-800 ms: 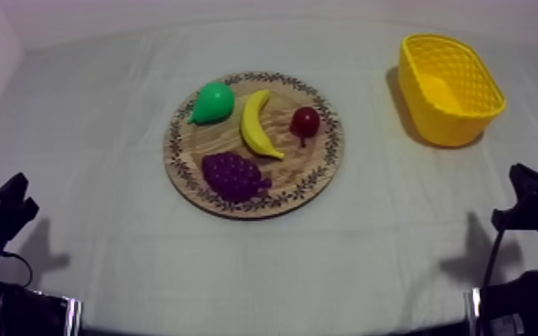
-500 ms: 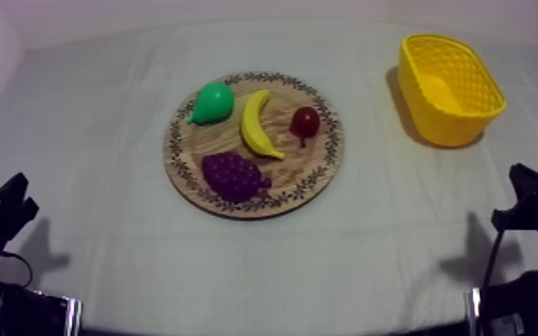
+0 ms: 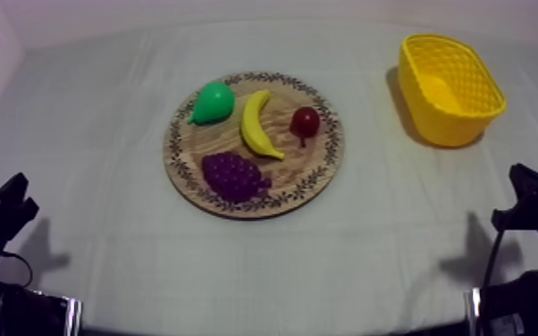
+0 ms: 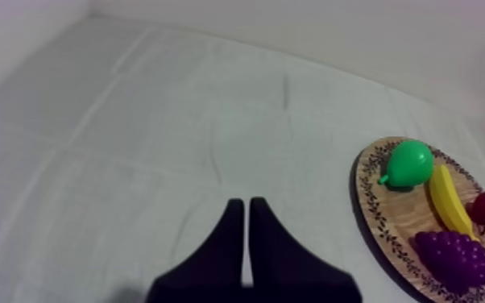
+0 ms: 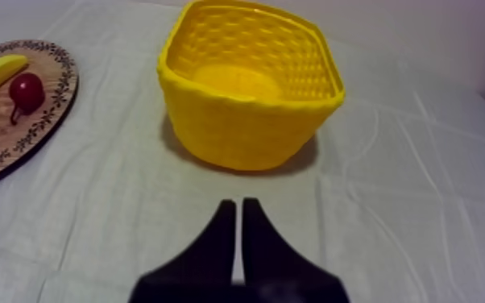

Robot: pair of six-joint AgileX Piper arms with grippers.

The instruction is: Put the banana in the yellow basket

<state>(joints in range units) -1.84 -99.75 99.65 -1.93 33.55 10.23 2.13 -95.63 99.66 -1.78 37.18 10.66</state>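
Claw check: left claw pinched together, empty, over bare counter; right claw likewise, just short of yellow basket. On wooden board, banana lies between pear and small red fruit, grapes beside its tip; wooden board and yellow basket well apart.

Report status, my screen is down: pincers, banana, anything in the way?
Left pincer shut, empty. Right pincer shut, empty, facing basket. Banana on board, untouched. Nothing blocking it.

Slanted overhead, low wrist views, shared board
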